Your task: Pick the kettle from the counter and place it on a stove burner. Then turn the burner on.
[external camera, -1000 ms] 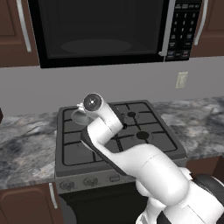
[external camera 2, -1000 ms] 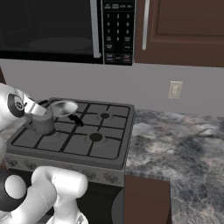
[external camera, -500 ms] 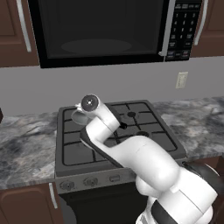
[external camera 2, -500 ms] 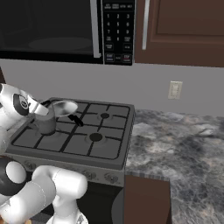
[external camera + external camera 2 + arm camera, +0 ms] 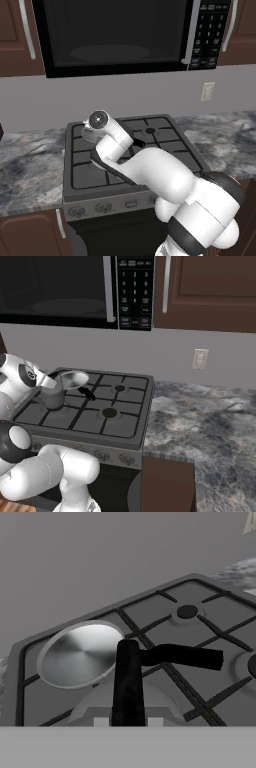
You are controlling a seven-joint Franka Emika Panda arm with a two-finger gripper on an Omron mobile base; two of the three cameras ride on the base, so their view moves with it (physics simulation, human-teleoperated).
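My gripper (image 5: 127, 722) is shut on the thin black handle of the kettle (image 5: 125, 704), whose grey rounded body lies just below the hand. From the right base view the kettle (image 5: 52, 397) sits low over the stove's left grates under my gripper (image 5: 51, 387); whether it rests on them I cannot tell. In front of it to the right lies the wide black stove burner (image 5: 109, 412). The grey marbled counter (image 5: 200, 421) flanks the stove; the left stretch of the counter (image 5: 30, 160) is also in sight.
A flat silver pan (image 5: 80, 654) with a long black handle lies on the back-left burner, close behind the kettle; the same pan (image 5: 73, 377) shows from the right. Stove knobs (image 5: 102, 208) line the front panel. A microwave (image 5: 115, 35) hangs above.
The hand and the kettle have shifted slightly across the left side of the stove. The grip on the handle is unchanged and the pan has stayed put.
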